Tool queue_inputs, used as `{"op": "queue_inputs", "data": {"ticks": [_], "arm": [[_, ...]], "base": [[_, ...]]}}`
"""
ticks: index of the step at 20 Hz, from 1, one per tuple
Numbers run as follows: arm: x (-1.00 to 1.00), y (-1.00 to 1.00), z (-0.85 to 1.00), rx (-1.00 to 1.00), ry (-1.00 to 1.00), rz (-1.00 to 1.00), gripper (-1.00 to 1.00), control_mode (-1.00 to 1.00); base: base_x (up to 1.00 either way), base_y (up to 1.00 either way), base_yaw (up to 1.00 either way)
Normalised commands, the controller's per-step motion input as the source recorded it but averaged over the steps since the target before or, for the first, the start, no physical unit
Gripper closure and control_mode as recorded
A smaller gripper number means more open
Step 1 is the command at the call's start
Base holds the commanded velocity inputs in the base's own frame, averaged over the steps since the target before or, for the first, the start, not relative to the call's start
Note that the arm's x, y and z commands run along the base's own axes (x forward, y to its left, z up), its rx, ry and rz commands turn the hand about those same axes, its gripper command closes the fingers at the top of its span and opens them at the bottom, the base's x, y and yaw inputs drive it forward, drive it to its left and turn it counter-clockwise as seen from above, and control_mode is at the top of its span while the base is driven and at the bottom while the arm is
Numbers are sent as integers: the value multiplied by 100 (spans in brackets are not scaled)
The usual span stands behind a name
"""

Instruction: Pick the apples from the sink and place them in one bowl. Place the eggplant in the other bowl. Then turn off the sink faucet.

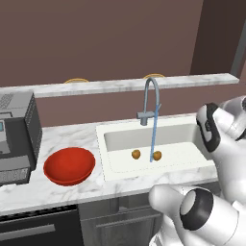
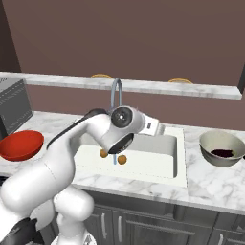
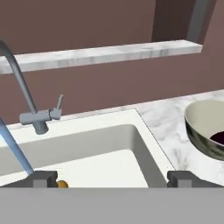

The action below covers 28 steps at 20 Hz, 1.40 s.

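No writing is readable anywhere. Two apples lie in the sink by the faucet's stream; one red bowl, one grey bowl holding the eggplant. My gripper is wide open, empty.

Brown wall behind a marble counter with grey cabinets.

The left base view is looking forward and down from behind the arm's left side, taking in the wide white rectangular sink and the shallow bright red bowl. The right base view is facing the same sink from the other side, also catching the dark greenish-grey bowl. The hand view is sitting close above the basin, looking across it toward the tall grey gooseneck faucet.
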Motion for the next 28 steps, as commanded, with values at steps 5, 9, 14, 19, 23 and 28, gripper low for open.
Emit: {"op": "queue_inputs", "data": {"ticks": [5,9,14,19,23,28], "arm": [[0,24,30,0,37,0,-100,-100],[-1,27,-3,0,36,-3,-100,-100],[-16,35,-26,1,27,-4,-100,-100],[-28,25,-20,8,6,0,-100,-100],[-37,19,-12,13,0,0,-100,-100],[-26,26,-18,7,0,4,-100,-100]], "base": [[0,0,0],[0,0,0],[0,0,0],[0,0,0],[0,0,0],[0,0,0]]}}
